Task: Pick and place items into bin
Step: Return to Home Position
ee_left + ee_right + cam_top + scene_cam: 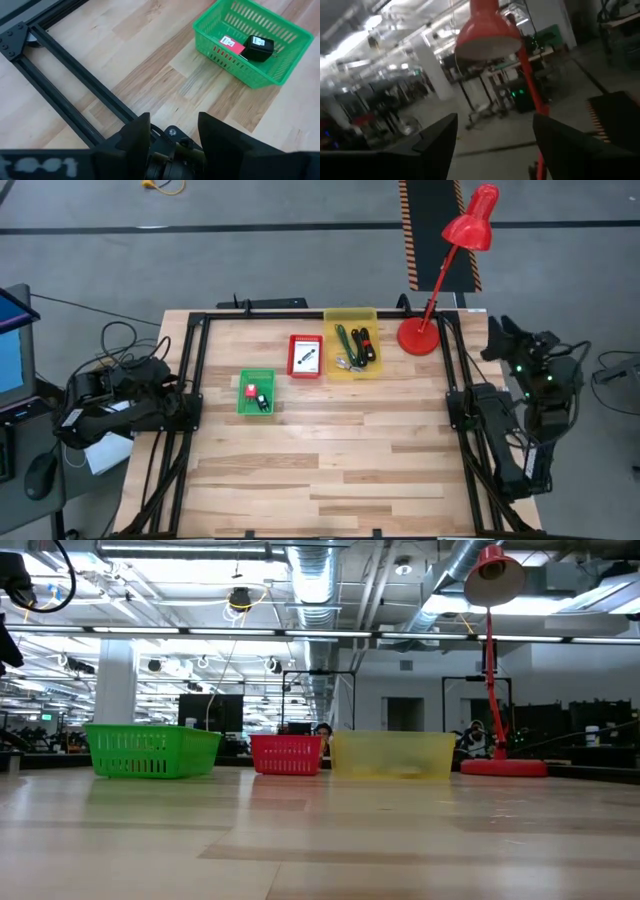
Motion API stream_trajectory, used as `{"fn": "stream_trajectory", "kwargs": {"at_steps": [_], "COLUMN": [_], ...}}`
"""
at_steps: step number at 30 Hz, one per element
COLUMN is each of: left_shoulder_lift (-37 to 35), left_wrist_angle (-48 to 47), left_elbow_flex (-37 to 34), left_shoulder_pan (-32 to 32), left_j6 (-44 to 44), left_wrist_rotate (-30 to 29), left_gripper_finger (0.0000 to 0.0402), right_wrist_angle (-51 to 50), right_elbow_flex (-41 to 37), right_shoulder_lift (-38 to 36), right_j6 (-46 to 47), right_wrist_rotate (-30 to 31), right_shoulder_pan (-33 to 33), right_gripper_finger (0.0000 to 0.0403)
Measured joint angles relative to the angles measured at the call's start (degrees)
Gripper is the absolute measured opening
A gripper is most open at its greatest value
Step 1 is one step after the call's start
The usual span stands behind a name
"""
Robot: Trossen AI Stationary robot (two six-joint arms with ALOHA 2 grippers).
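Left of the yellow bin (351,343), at the table (320,470) edge, my left gripper (174,121) has its fingers parted, holding nothing. Right of the bin, past the red lamp (440,280), my right gripper (495,131) is spread wide, also empty. High view only: green cable (342,345) and black cable (363,345) lie inside the yellow bin; low view gives just its cloudy wall. Red bin (305,356) sits just left of it, with a white card (306,358) inside. Green bin (250,45) is farther left; left wrist view shows a black charger (258,48) and a red one with a white label (230,45) in it.
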Motion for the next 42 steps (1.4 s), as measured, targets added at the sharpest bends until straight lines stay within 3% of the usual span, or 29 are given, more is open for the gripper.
{"fn": "stream_trajectory", "kwargs": {"at_steps": [5, 11, 13, 19, 26, 30, 33, 36, 39, 42], "left_shoulder_lift": [0.0, 0.0, 0.0, 0.0, 0.0, 0.0, 0.0, 0.0, 0.0, 0.0], "left_wrist_angle": [0.0, 0.0, 0.0, 0.0, 0.0, 0.0, 0.0, 0.0, 0.0, 0.0], "left_elbow_flex": [0.0, 0.0, 0.0, 0.0, 0.0, 0.0, 0.0, 0.0, 0.0, 0.0], "left_shoulder_pan": [-0.9, -0.9, -0.9, -0.9, -0.9, -0.9, -0.9, -0.9, -0.9, -0.9], "left_j6": [0.0, 0.1, 0.1, 0.2, 0.2, 0.2, 0.2, 0.2, 0.2, 0.2], "left_wrist_rotate": [0.0, 0.0, 0.0, 0.0, 0.0, 0.0, 0.0, 0.0, 0.0, 0.0], "left_gripper_finger": [0.0155, 0.0155, 0.0155, 0.0155, 0.0155, 0.0155, 0.0155, 0.0155, 0.0155, 0.0155], "right_wrist_angle": [-5.0, -5.4, -2.1, 9.5, 39.5, 43.2, 43.7, 44.3, 45.1, 48.9], "right_elbow_flex": [1.2, 0.7, -0.5, -8.5, -24.9, -31.4, -35.5, -37.4, -38.4, -40.5], "right_shoulder_lift": [0.1, 0.1, 0.1, 0.1, 1.3, 1.1, 0.5, 0.3, 0.6, 1.9], "right_j6": [-3.9, -11.7, -13.5, -15.2, -2.7, -0.8, -0.7, -2.9, -7.3, -12.4], "right_wrist_rotate": [1.1, 20.9, 22.9, 12.2, -7.2, -9.3, -2.7, 9.8, 21.2, 28.4], "right_shoulder_pan": [0.4, 0.7, 2.8, 7.8, 11.7, 16.3, 22.4, 31.1, 42.2, 54.4], "right_gripper_finger": [0.0255, 0.0255, 0.0255, 0.0255, 0.0255, 0.0255, 0.0255, 0.0255, 0.0255, 0.0255]}}
